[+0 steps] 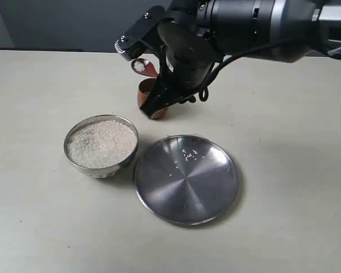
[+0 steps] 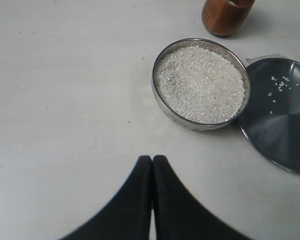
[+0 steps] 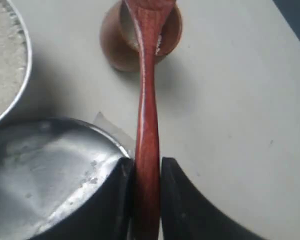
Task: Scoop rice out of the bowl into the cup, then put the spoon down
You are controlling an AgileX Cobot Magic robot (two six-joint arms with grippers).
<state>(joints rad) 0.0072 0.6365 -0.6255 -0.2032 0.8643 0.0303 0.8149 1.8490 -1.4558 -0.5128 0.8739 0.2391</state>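
Note:
My right gripper (image 3: 147, 167) is shut on the handle of the reddish-brown wooden spoon (image 3: 147, 100). The spoon's small oval bowl (image 1: 141, 66) carries a few rice grains and hangs just above the wooden cup (image 1: 146, 96), whose mouth (image 3: 165, 30) it partly covers. The steel bowl (image 1: 101, 144) heaped with rice (image 2: 200, 82) stands to the front left of the cup. My left gripper (image 2: 152, 160) is shut on nothing, above bare table short of the bowl (image 2: 160, 100); the cup (image 2: 225, 15) lies beyond the bowl.
A flat steel plate (image 1: 186, 178) with a few stray grains lies right of the bowl, touching it. The black right arm (image 1: 244, 25) hangs over the back of the table and hides part of the cup.

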